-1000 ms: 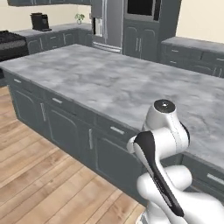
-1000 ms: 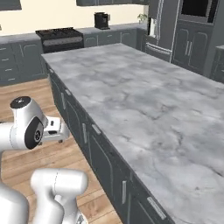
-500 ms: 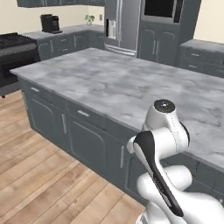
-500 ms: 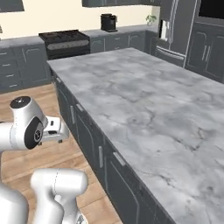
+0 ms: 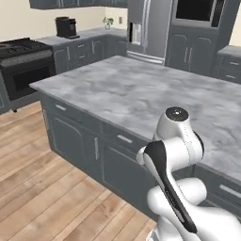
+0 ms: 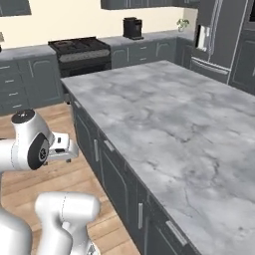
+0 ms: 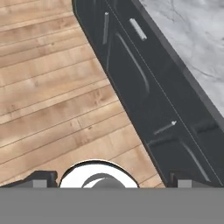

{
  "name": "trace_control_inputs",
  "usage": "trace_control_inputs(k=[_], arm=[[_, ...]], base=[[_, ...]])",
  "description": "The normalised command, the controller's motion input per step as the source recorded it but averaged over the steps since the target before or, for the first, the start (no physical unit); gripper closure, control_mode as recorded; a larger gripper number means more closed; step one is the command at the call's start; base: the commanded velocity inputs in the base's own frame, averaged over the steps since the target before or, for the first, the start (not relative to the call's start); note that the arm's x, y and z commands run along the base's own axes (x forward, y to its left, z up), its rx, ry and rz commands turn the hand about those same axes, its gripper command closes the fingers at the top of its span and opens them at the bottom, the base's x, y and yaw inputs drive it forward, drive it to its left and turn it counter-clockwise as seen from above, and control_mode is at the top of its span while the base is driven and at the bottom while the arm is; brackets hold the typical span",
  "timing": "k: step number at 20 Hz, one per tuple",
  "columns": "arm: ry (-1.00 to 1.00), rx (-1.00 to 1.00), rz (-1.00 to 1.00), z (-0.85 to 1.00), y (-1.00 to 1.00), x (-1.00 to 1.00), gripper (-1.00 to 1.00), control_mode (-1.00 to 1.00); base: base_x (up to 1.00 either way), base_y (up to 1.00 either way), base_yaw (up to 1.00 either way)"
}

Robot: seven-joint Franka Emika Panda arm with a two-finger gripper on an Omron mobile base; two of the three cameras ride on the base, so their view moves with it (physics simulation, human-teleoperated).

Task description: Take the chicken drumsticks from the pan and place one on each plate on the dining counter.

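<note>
the dining counter (image 5: 141, 94) is a big island, grey-white marble top over dark grey cabinet fronts with thin pale handles; it sits mid-room and runs away from the arm. in the hand view the dining counter's marble edge cuts the upper right and its dark cabinet fronts run diagonally down to the wood floor (image 7: 48, 96). the gripper (image 7: 108, 183) hangs low beside the counter's front, over the floor, its two dark tips wide apart at the bottom of the hand view, jaws fully open with nothing between them.

versus a second ago the whole picture has shifted in both base views: the counter's near corner now sits further toward the middle, the stove looks bigger and closer, so the base has driven along the counter; the arm keeps the same folded pose.

room around the counter: black stove (image 6: 79, 50) against the wall beyond the counter's far corner, coffee machine (image 6: 132, 27) on the wall counter beside it, small potted plant (image 5: 108, 21) further along, steel fridge (image 5: 146, 28) behind the counter's far side, light plank floor in front.
</note>
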Motion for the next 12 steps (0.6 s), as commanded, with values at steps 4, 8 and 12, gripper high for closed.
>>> trace_control_inputs(k=[4, 8, 12], arm=[[0.00, 0.00, 0.00, 0.00, 0.00, 0.00, -1.00, 1.00], [0.00, 0.00, 0.00, 0.00, 0.00, 0.00, -1.00, 1.00], [0.00, 0.00, 0.00, 0.00, 0.00, 0.00, -1.00, 1.00]], base=[[0.90, 1.00, 0.00], [0.90, 1.00, 0.00], [0.89, 1.00, 0.00]])
